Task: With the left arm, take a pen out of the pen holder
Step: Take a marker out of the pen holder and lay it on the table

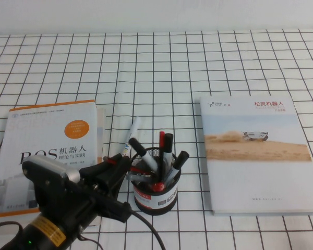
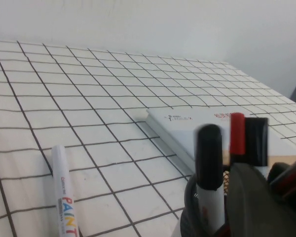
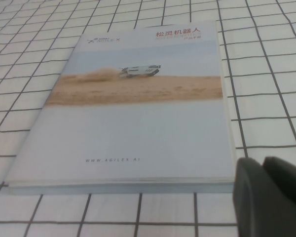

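A: L gripper (image 1: 126,165)?
B: At left rim of black mesh pen holder (image 1: 155,197). Grip state unclear. Black/red-capped markers (image 1: 167,148) all inside.
A: R gripper (image 3: 266,170)?
B: Beside white glossy booklet (image 3: 133,108) corner. Can't tell.

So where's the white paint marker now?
High view: the marker lies left of centre, right of the ROS book, just behind the pen holder and left gripper; right gripper hangs by the brochure.

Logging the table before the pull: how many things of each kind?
Mesh pen holder: 1
Black markers in it: 3
Red pens in it: at least 1
Loose white paint marker: 1
Books: 2
Total: at least 8
Left gripper at holder; right gripper beside AgileX book.
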Robot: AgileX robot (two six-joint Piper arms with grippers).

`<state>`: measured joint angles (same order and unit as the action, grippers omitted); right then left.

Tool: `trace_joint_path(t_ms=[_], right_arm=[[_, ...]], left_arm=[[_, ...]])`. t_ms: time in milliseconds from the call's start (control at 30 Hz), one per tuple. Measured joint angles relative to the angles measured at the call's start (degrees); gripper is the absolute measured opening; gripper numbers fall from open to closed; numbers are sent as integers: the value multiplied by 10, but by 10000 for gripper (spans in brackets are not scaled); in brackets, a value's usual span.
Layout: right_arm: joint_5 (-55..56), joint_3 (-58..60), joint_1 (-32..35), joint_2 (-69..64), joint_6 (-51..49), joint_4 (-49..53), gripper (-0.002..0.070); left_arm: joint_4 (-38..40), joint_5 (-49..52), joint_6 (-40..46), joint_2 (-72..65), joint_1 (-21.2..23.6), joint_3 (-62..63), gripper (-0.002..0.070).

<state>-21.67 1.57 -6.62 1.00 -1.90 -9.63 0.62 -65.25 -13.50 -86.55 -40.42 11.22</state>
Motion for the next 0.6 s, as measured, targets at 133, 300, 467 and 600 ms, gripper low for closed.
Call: trace_joint_path(t_ms=[133,300,467,600], right_arm=[[0,0,0,0,0,0,-12],[0,0,0,0,0,0,-12],[0,0,0,0,0,0,-12],[0,0,0,0,0,-2,-12]], left_arm=[[1,1,2,31,0,1,29],[9,1,3,85,0,2,28],[12,4,3,151,0,2,28],[16,63,7,222,0,13,28]])
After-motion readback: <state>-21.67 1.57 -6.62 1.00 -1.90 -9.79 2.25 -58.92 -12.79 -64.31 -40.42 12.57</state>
